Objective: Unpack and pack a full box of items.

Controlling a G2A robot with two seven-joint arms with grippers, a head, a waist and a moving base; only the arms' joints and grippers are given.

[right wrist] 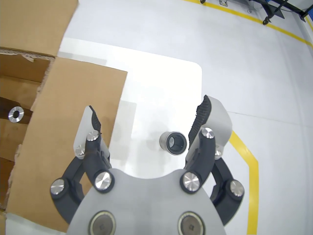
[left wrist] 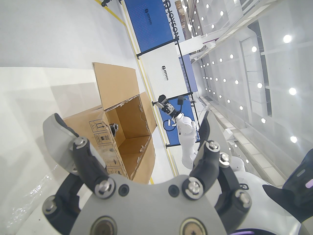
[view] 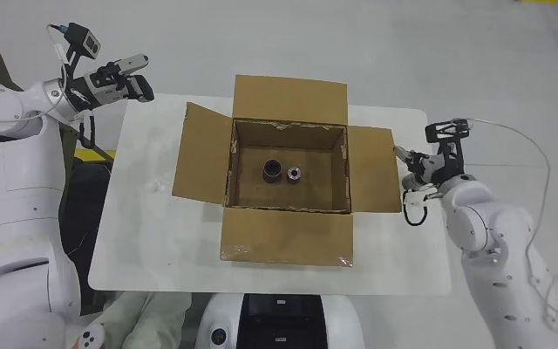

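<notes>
Step in hand: by my reading you are working through the packing half. One loose sleeve [right wrist: 173, 143] is lying out on the table [view: 139, 236], while two more are sitting inside the box [view: 288, 236].
Right gripper [right wrist: 149, 106]: it is hanging low just outside the box's right flap [view: 375, 170], with its fingers spread wide and gripping nothing.
Loose sleeve: it is standing upright on the table just beyond the box's right flap. It is sitting between the right gripper's spread fingers, nearer one pad than the other and seemingly touching neither.
Inside the box: a dark sleeve [view: 273, 171] and a silver sleeve [view: 293, 174] are standing side by side near the middle of the box floor. I cannot tell whether they are touching.
Left gripper [left wrist: 131, 121]: it is hovering beyond the box's left flap, off the far corner and well apart from the box, with its fingers wide and empty.
Next move: if you are packing, you are likely closing the right gripper on the loose sleeve. The loose sleeve is standing on end, so a brushed pad could tip it over. From there you would be reaching over the right flap and coming down steeply into the box with the loose sleeve, keeping clear of the silver sleeve — the one nearer that flap — and its dark neighbour.
</notes>
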